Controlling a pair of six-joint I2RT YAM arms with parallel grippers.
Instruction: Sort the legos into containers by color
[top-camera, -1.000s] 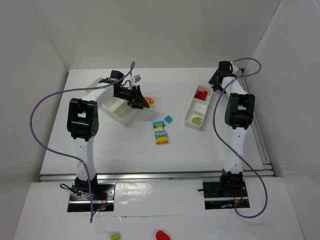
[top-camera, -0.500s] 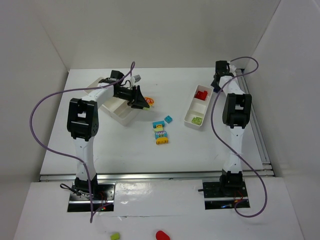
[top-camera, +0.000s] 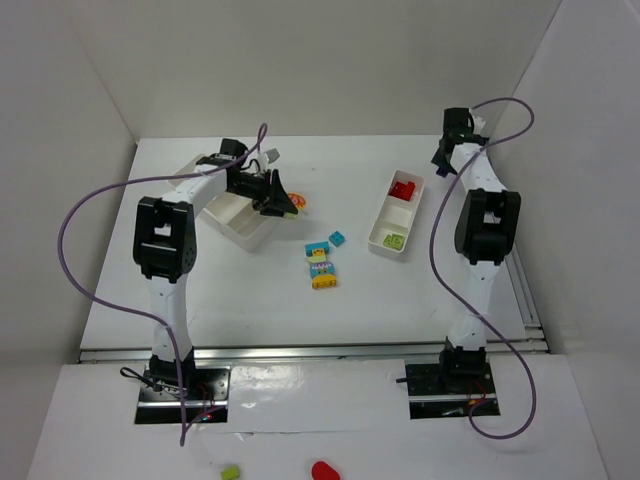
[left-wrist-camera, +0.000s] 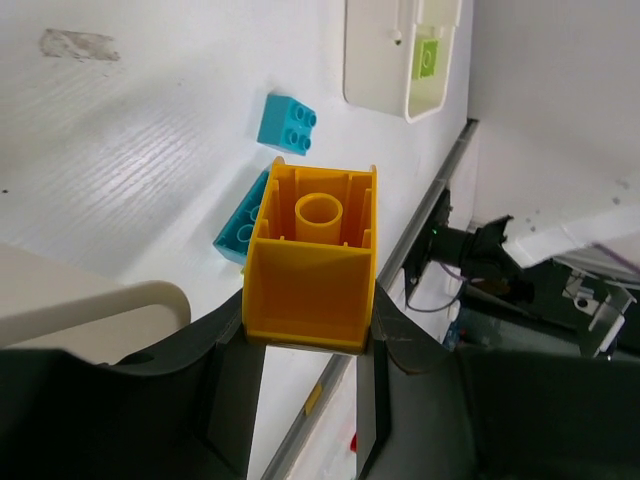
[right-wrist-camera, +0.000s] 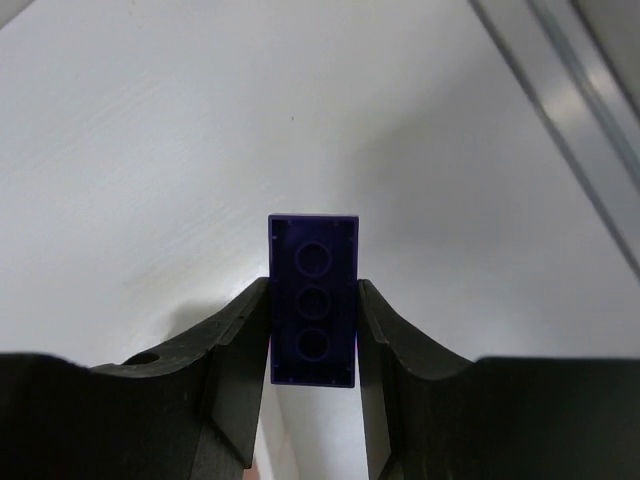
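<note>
Left claw (left-wrist-camera: 310, 335): closed on a yellow brick (left-wrist-camera: 311, 250), with one finger against each side wall. The brick's hollow underside faces the wrist camera and its round inner tube shows plainly. Seen from above, this claw sits at the right end of the wider tray (top-camera: 238, 226), on the left part of the table (top-camera: 250, 300), and points to the right. A rounded corner of that tray shows at the lower left of the wrist view. An orange brick (top-camera: 302, 204) lies on the table just beside the claw tip.

Right claw (right-wrist-camera: 313, 292): closed on a dark blue-purple brick (right-wrist-camera: 313, 300). This brick is long and narrow, hollow side to the camera, with three tubes in a row. Seen from above, the claw is at the far right of the table, beyond the far end of the narrower tray (top-camera: 389, 214) and apart from it. This brick does not touch the table.

Narrower tray: a red brick (top-camera: 404, 187) lies in the far compartment and a lime green brick (top-camera: 394, 240) in the near one.

Loose between the two trays: one cyan brick (top-camera: 337, 238), and near it a short stack (top-camera: 320, 266) of joined cyan and yellow bricks. Neither touches a tray.

Near ledge, in front of the arm bases: a lime green piece (top-camera: 231, 471) and a red piece (top-camera: 324, 469).
</note>
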